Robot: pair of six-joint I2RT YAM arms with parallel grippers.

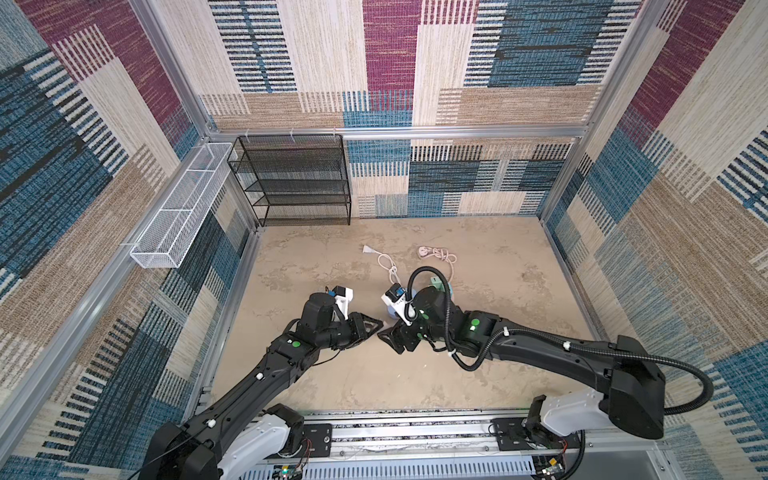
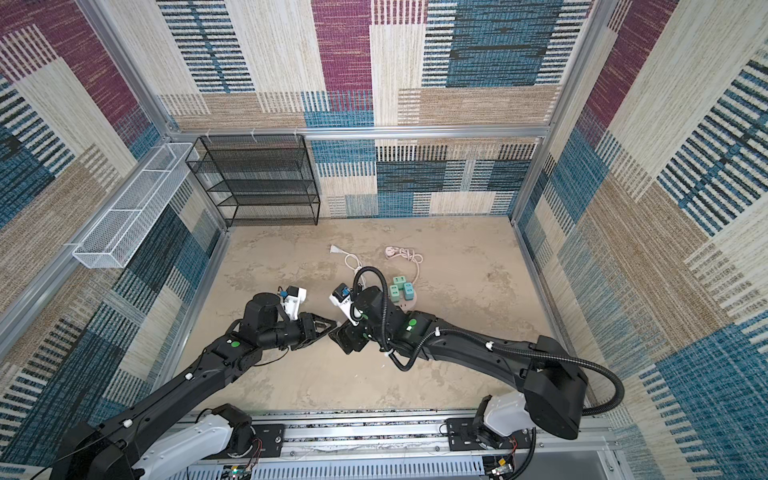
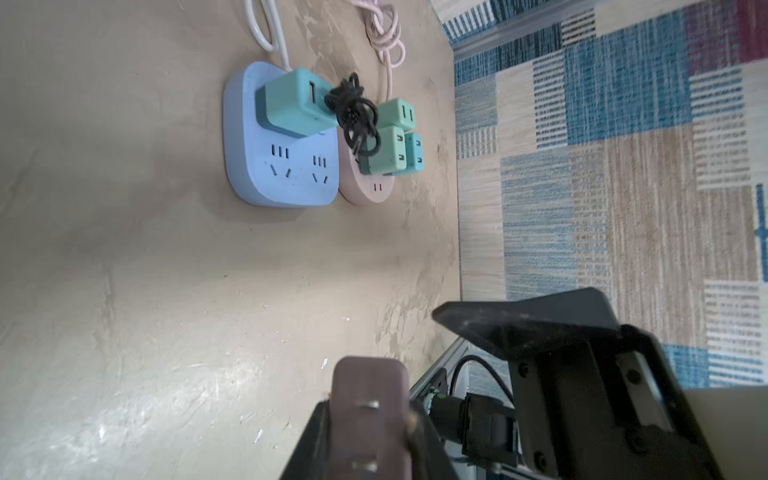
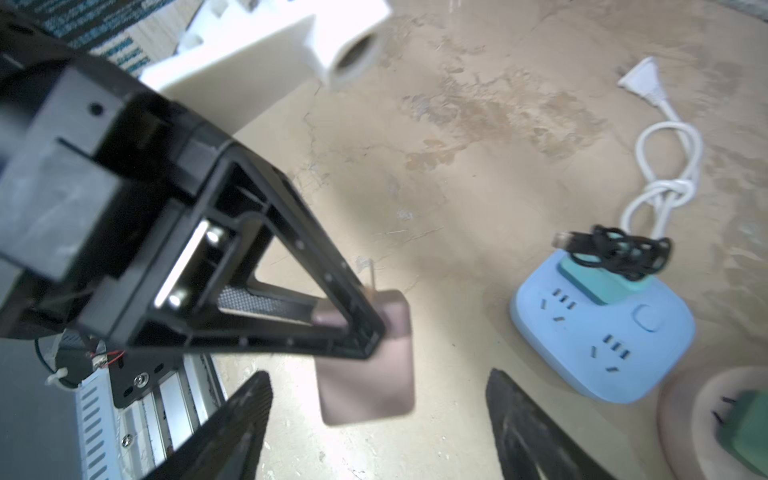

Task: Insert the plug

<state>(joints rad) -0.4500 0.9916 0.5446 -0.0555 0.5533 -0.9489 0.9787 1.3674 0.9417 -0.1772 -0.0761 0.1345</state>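
Right wrist view: the left claw (image 4: 365,332) is clamped on a mauve plug (image 4: 365,374), holding it in the air above the tan desk (image 4: 457,145). The plug's two flat metal prongs show in the left wrist view. The right claw (image 1: 386,336) faces it tip to tip near the front middle of the desk. Its two black fingers (image 4: 249,415) are spread wide on either side of the plug, with clear gaps between them and its body.

Well apart from the plug, toward the back of the desk, lies a blue power strip (image 3: 282,166). A teal adapter (image 3: 291,104) is seated in it, and a black cable bundle (image 3: 353,112) sits against that adapter. Two socket groups on the strip's face are uncovered. Just beside the blue strip sits a pink round strip (image 3: 365,189) carrying three green adapters (image 3: 386,153).

Behind the strips, a knotted white cord (image 4: 665,166) ends in a loose white plug, and a coiled pink cord (image 1: 436,253) lies near it. In both top views the right arm hides most of the blue strip.
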